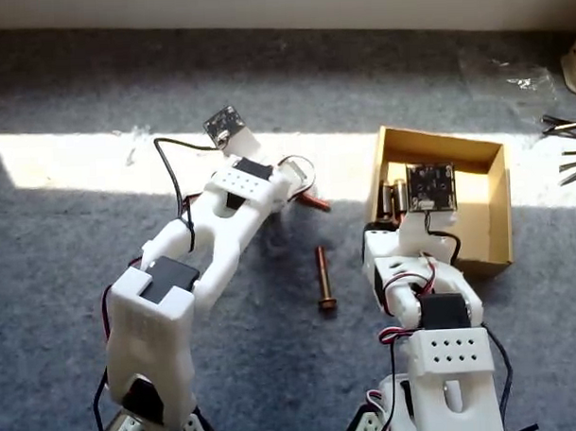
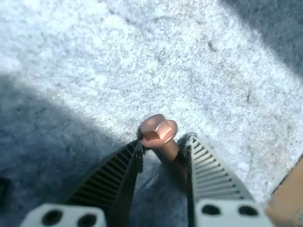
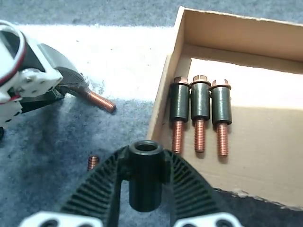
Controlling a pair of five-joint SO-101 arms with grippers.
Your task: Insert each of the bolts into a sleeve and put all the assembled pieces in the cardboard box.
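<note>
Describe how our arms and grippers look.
The left arm and right arm are white shells with black servos and rows of small holes. Red, white and black wires loop at joints; a black cable runs along the left one. Black ribbed fingers tip the left gripper and right gripper.

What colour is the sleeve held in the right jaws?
Dark grey, nearly black; the sleeve shows best in the right wrist view.

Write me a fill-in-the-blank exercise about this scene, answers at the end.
The cardboard box holds ____ assembled pieces.
The right pincer grips a dark ____.
The left pincer is closing on a copper bolt while ____ loose bolt lies on the carpet.
Missing words: three; sleeve; one.
</note>
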